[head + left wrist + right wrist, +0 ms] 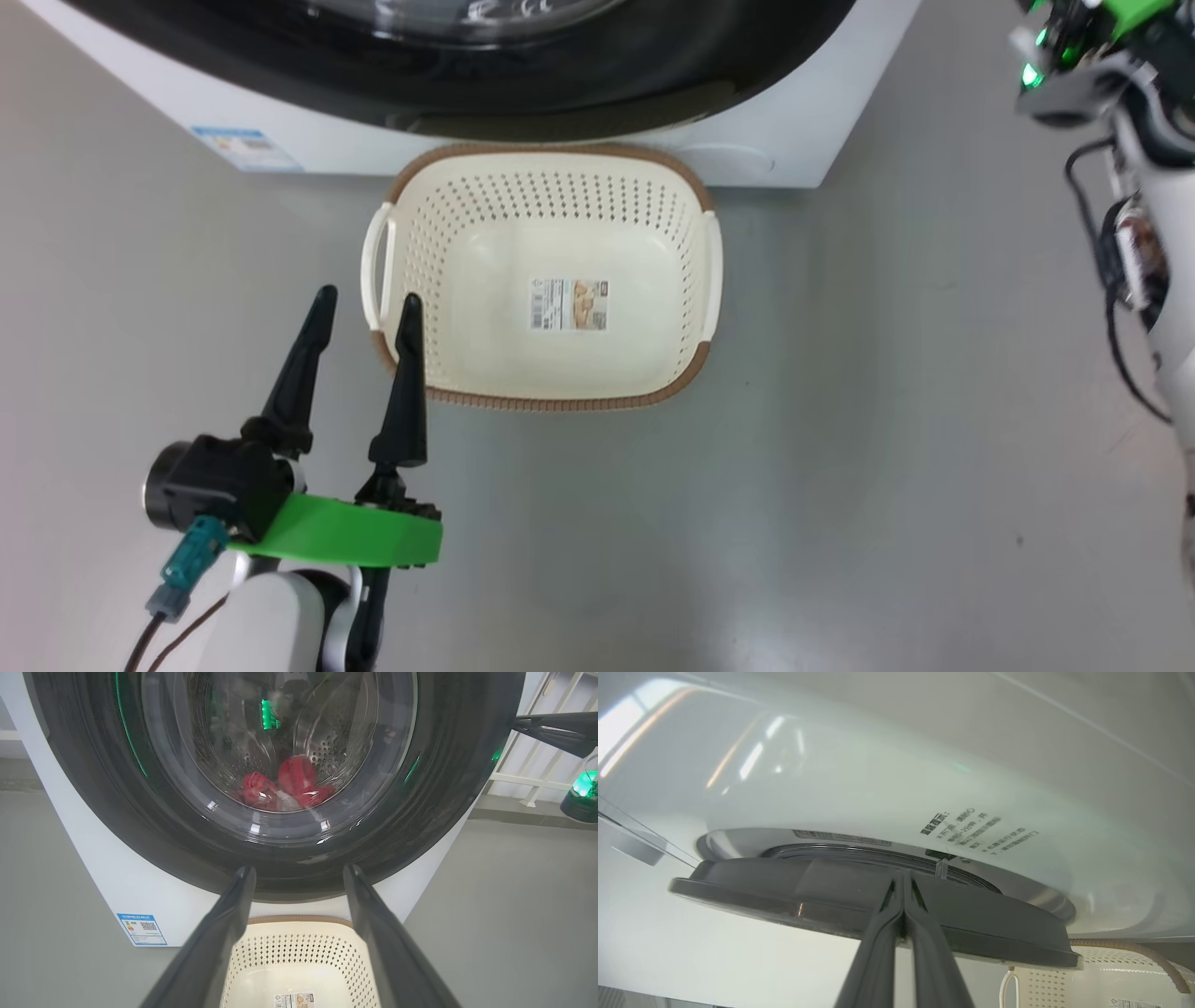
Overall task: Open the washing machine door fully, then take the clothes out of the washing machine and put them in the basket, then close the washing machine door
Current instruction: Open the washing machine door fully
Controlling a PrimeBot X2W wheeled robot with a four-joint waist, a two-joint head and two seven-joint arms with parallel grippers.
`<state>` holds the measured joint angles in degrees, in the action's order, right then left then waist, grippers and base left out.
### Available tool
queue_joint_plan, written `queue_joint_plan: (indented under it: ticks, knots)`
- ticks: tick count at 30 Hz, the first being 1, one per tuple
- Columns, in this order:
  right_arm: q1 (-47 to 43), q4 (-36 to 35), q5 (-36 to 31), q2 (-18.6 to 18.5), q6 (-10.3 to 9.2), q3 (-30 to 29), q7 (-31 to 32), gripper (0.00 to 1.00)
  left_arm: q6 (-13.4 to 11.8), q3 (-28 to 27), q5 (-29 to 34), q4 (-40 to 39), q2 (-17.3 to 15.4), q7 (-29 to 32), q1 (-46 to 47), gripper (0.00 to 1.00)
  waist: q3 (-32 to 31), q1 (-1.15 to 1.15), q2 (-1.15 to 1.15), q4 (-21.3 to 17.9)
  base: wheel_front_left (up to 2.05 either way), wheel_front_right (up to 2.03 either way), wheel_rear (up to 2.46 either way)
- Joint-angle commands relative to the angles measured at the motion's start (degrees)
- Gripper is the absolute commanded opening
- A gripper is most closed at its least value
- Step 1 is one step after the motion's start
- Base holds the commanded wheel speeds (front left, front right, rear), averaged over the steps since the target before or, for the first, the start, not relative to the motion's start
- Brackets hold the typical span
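The washing machine door (93, 788), glossy black rim and bulging glass, sits at the front of the white washing machine (107, 877), closed or barely ajar; I can't tell which. It looks rigid and weighty, and that gloss looks slippery, so hook behind the rim's outer edge, not the glass. The right gripper (903, 872) has its fingers pinched together, holding nothing, tips right at that edge. The left gripper (367, 297) hangs spread wide and empty by the basket (551, 233). Red clothes (285, 786) lie low in the drum, soft and light. The basket is tucked just under the door's lower rim, with open floor (840, 420) either side.
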<state>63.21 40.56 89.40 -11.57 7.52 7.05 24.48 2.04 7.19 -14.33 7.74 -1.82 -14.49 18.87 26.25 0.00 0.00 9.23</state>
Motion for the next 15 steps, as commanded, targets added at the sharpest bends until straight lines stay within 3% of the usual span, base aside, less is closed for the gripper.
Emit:
queue_joint_plan:
  ticks: [1, 15]
  knots:
    - [2.30, -0.50, 0.82, 0.10, -0.03, 0.75, 1.99, 0.00, -0.28, -1.30, -0.38, -1.57, -1.06, -0.51, 1.00, 1.00, 2.19, 0.00, 0.00, 1.49, 0.00, 0.00, 0.00]
    - [9.57, 3.09, 2.24, -0.42, -0.03, 1.51, 9.38, 0.00, -0.76, -0.26, -1.27, -1.84, -1.06, -0.51, 2.73, 1.00, 5.23, 0.00, 0.00, 2.72, 0.00, 0.00, 0.00]
